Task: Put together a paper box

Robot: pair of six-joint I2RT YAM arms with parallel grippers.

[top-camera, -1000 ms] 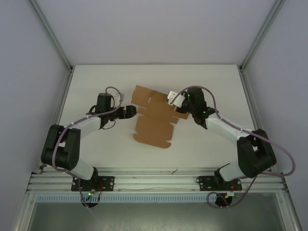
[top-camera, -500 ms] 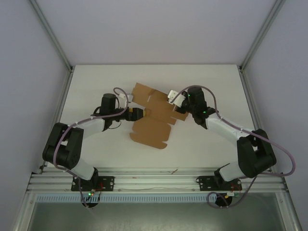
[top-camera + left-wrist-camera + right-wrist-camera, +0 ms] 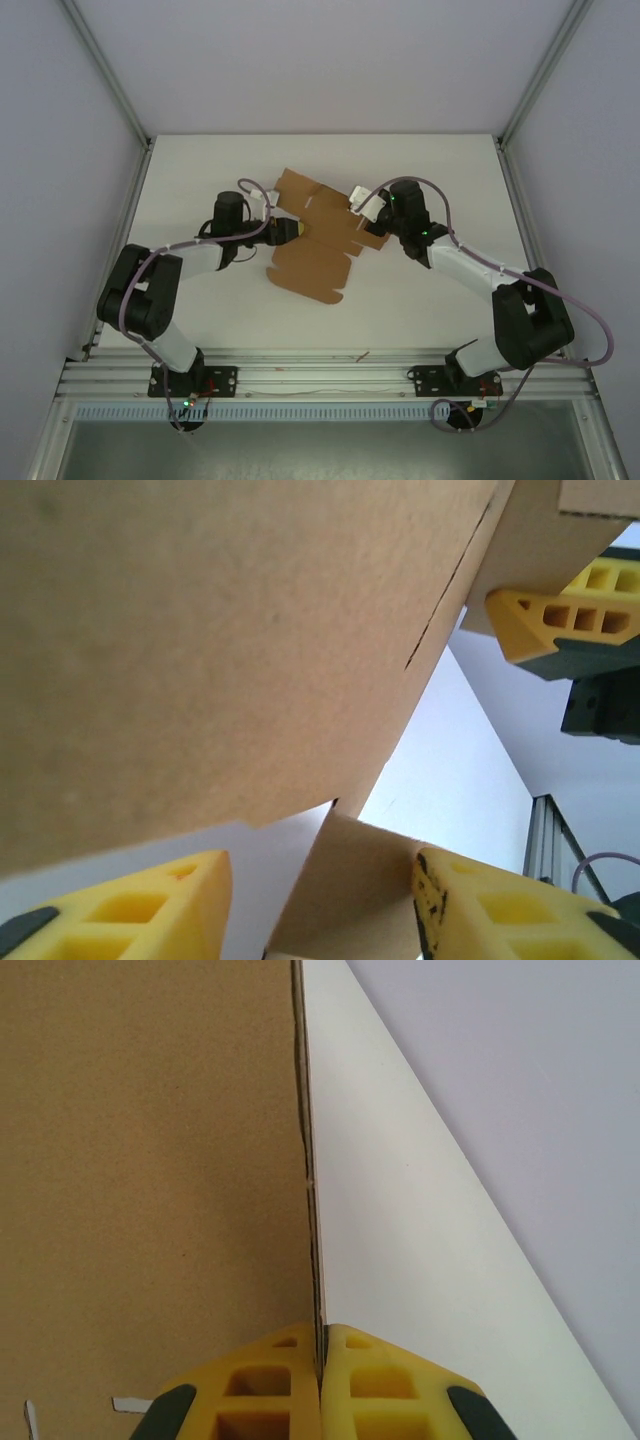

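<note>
The paper box (image 3: 315,250) is a flat brown die-cut cardboard sheet in the middle of the white table (image 3: 200,300). My right gripper (image 3: 372,222) is shut on the sheet's right edge; in the right wrist view its yellow fingers (image 3: 322,1335) pinch the thin edge of the paper box (image 3: 150,1160). My left gripper (image 3: 293,230) is at the sheet's left edge. In the left wrist view the paper box (image 3: 200,650) hangs overhead, and a small flap (image 3: 360,880) stands between the left gripper's (image 3: 318,880) parted fingers, touching the right one, with a gap to the left one.
White walls with aluminium posts (image 3: 110,90) close in the table's left, right and far sides. An aluminium rail (image 3: 320,375) carrying both arm bases runs along the near edge. The right gripper's yellow finger (image 3: 560,620) sits near the left gripper's camera, at upper right.
My left gripper has moved right to the sheet's left edge and narrowed its jaws round a flap. The sheet's near end swung slightly left. The right gripper has kept its grip.
</note>
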